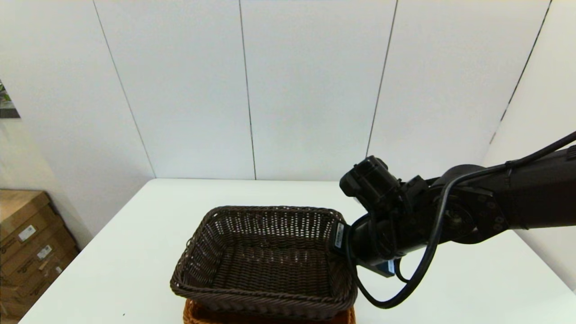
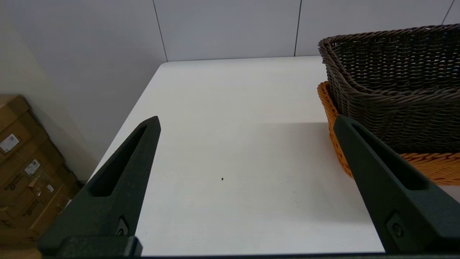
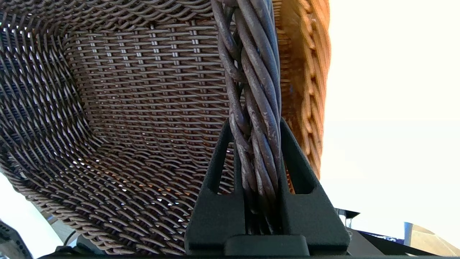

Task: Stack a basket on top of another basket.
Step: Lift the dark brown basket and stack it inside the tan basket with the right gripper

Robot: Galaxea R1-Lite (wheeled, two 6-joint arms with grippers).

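**Dark basket nested in the tan one, right gripper clamped on its rim**

The dark basket (image 1: 265,261) sits inside the tan basket (image 1: 198,315) near the front edge of the white table (image 1: 450,288), at about 6 o'clock from the table's middle in the head view. Only a thin strip of the tan one's orange rim shows beneath the dark one's front edge. The left wrist view shows the nesting from the side: the dark basket (image 2: 395,82) rises well above the tan basket (image 2: 427,165), whose braided rim wraps around its lower wall.

The right gripper (image 3: 256,126) reaches in from 3 o'clock and has the dark basket's right-hand rim between its fingers (image 3: 219,154). In the right wrist view the two fingers are nearly together, pinched on either side of the thick braided rim (image 3: 255,90), one inside the basket and one outside. The tan basket's wall (image 3: 309,90) lies just beyond the outer finger.

The left gripper (image 2: 248,120) is held well above table height in front of the table, out of the head view, fingers spread wide and holding nothing. Its right finger (image 2: 381,172) overlaps the tan basket's corner in the left wrist view, but does not touch it.

Cardboard boxes (image 1: 27,247) stand on the floor beyond the table's left edge.
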